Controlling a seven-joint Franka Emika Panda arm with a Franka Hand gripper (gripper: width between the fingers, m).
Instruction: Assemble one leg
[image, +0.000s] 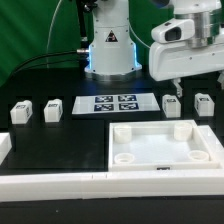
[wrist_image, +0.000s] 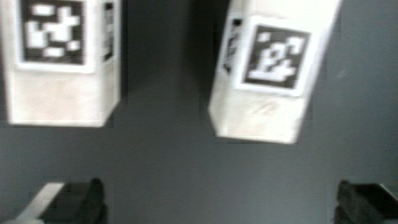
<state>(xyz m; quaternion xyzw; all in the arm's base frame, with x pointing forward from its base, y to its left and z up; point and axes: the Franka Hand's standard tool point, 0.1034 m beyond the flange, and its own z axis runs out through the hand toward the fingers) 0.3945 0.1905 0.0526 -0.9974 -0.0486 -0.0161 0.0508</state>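
Four white legs lie on the dark counter (image: 60, 135): two at the exterior view's left (image: 20, 112) (image: 52, 109), two at its right (image: 171, 103) (image: 204, 103), with the marker board (image: 113, 103) between the pairs. The gripper (image: 176, 86) hangs above the right pair, jaws apart, holding nothing. In the wrist view two legs (wrist_image: 63, 65) (wrist_image: 267, 80) lie side by side, apart, clear of the gripper (wrist_image: 217, 198).

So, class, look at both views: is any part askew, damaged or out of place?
Nothing serious. In the wrist view one leg looks slightly turned against its neighbour, though that may only be perspective. Both lie on their sides, no damage shows, and the open fingers hold nothing.
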